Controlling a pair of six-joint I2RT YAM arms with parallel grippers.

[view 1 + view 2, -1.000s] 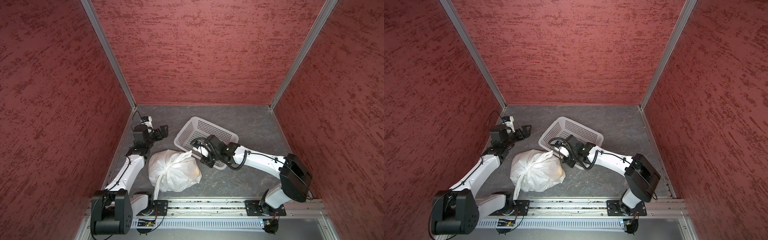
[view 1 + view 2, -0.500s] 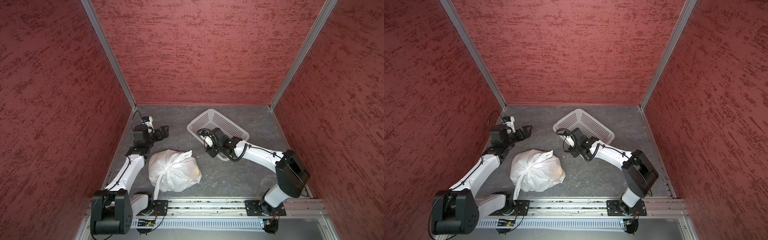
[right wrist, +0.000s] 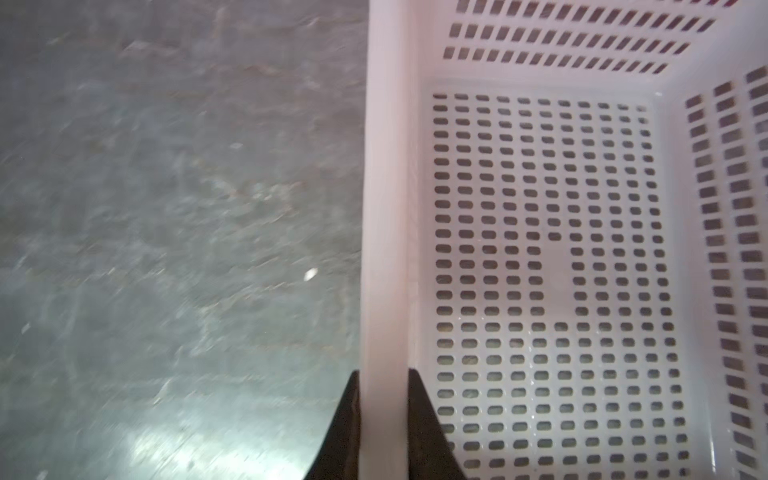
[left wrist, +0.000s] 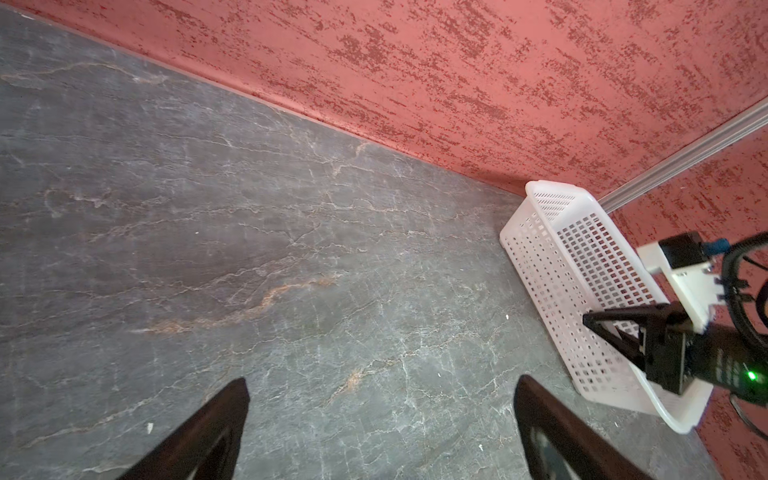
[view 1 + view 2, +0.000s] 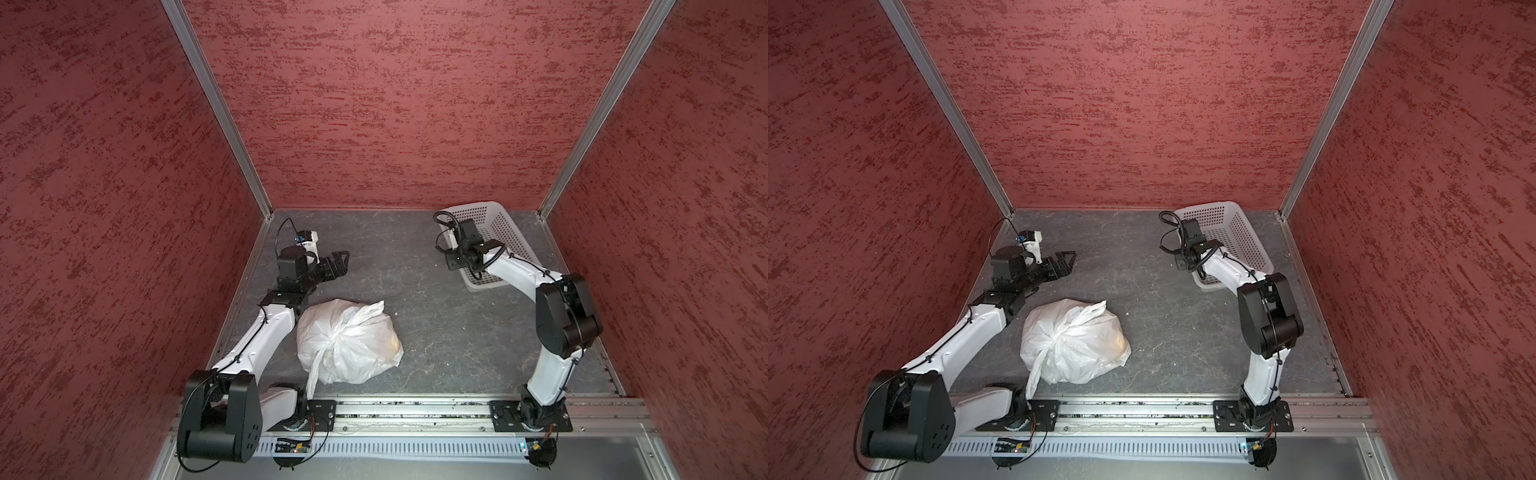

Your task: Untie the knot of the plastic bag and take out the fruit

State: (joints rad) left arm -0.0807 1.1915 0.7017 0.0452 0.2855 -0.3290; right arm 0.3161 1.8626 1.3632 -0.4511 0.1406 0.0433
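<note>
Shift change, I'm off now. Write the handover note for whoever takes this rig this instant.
Left claw: open, empty, over the bare table beyond the plastic bag.
Right claw: shut on the rim of the empty white basket, in the far right corner.
Plastic bag: on the table near the left arm, knot tied, neither claw touching it. The fruit is inside, seen only as a yellowish tint.
Done: none of the untying.
Left: release the basket, untie the knot, take out the fruit.

Lab test booth: red panel walls [image 5: 395, 104], aluminium framing [image 5: 216, 108], rail-mounted robot arms [image 5: 266, 336].
</note>
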